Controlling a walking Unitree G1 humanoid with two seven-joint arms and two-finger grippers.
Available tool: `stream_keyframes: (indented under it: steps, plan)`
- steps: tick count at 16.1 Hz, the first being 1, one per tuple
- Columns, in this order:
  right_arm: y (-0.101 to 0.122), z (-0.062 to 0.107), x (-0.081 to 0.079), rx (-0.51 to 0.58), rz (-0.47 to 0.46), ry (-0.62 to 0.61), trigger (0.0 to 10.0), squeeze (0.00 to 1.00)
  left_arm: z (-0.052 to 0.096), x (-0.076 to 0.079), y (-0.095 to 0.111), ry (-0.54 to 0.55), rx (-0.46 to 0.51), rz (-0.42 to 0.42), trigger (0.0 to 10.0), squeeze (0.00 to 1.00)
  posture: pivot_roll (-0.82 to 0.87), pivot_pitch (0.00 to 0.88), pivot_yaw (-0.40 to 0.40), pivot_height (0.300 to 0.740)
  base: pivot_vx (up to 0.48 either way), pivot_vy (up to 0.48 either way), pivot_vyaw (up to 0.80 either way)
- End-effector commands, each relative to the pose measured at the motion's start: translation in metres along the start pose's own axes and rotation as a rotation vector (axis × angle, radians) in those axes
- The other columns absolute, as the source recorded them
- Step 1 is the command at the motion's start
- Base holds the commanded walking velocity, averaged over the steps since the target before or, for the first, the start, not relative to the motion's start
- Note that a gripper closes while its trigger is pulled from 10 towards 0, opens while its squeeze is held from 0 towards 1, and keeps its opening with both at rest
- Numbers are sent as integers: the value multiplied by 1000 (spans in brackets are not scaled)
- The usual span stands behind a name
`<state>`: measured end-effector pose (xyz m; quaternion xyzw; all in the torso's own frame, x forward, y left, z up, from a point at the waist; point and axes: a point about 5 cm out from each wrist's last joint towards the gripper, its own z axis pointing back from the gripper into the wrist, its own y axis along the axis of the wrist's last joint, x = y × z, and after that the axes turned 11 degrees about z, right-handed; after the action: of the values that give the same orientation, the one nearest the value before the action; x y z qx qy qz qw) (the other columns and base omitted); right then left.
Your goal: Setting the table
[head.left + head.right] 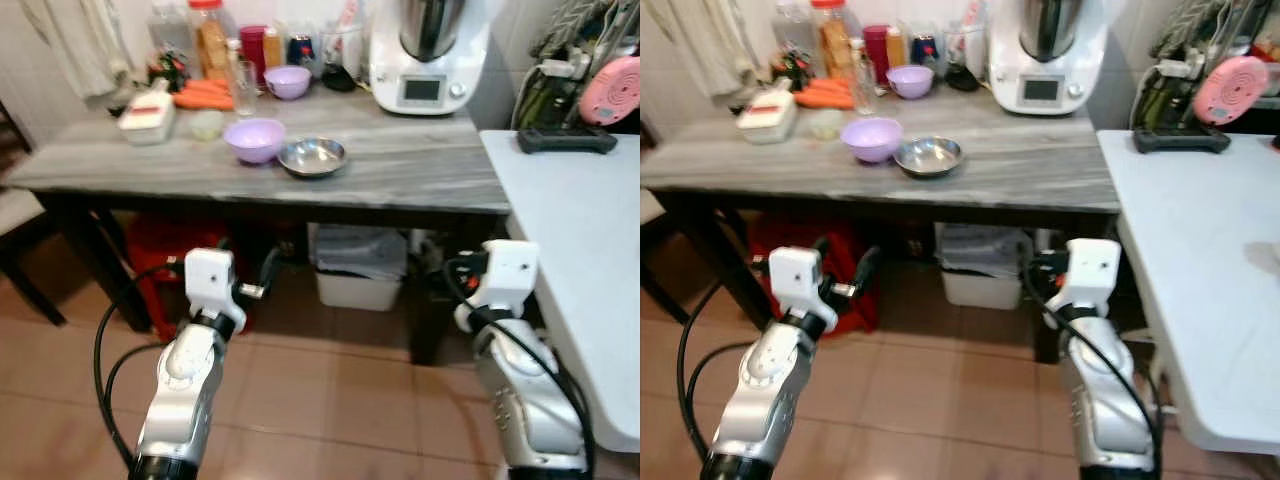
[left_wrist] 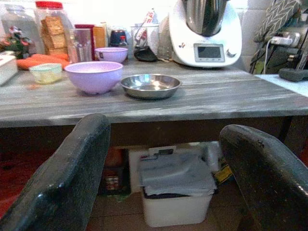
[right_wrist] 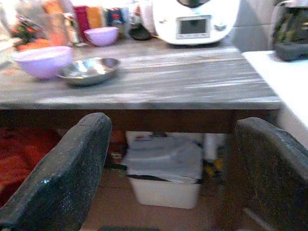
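Bowls are the things to count on the grey wooden table (image 1: pixel 420 170): three in all, two lilac and one of steel. The large lilac bowl (image 1: pixel 254 139) sits toward the table's near edge, left of centre, and the steel bowl (image 1: pixel 312 156) lies just beside it on its right, the two rims close or touching. The small lilac bowl (image 1: pixel 287 81) stands farther back among the jars and bottles. To the left lie carrots (image 1: pixel 204 94) and a white box (image 1: pixel 147 118); to the right, at the far edge, stands one white kitchen machine (image 1: pixel 427 55).

The left gripper (image 2: pixel 163 192) hangs below table height, nearer than the bowls, its fingers spread wide and holding nothing. The right gripper (image 3: pixel 173 187) hangs likewise, wide apart and bare, the bowls far and to its left. Under the table stands one white bin (image 1: pixel 358 265). A white table (image 1: pixel 580 230) borders the right.
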<state>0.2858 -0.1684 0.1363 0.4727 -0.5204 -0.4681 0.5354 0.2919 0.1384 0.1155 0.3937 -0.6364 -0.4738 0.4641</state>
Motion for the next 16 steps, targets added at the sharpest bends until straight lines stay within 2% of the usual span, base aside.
stream_keyframes:
  steps: [1, 5, 8, 16]
  plan:
    - [5, -3, -6, 15, -8, 12, 10000, 0, 2, -6, -1, 13, -10, -6, 10000, 0, -63, 0, 36, 740, 0, -480, 0]
    - [9, -5, -5, 40, -9, -2, 10000, 0, 2, -6, -1, 8, -12, -3, 10000, 0, -61, 0, 35, 740, 0, -480, 0]
    - [9, -6, -5, 32, -14, -5, 10000, 0, 3, -6, -1, 4, -14, -2, 10000, 0, -60, 0, 35, 740, 0, -437, -679]
    - [11, -7, -7, 47, -16, 0, 10000, 0, 0, -4, 0, -10, -12, -3, 10000, 0, -58, 0, 37, 740, 0, -411, 0]
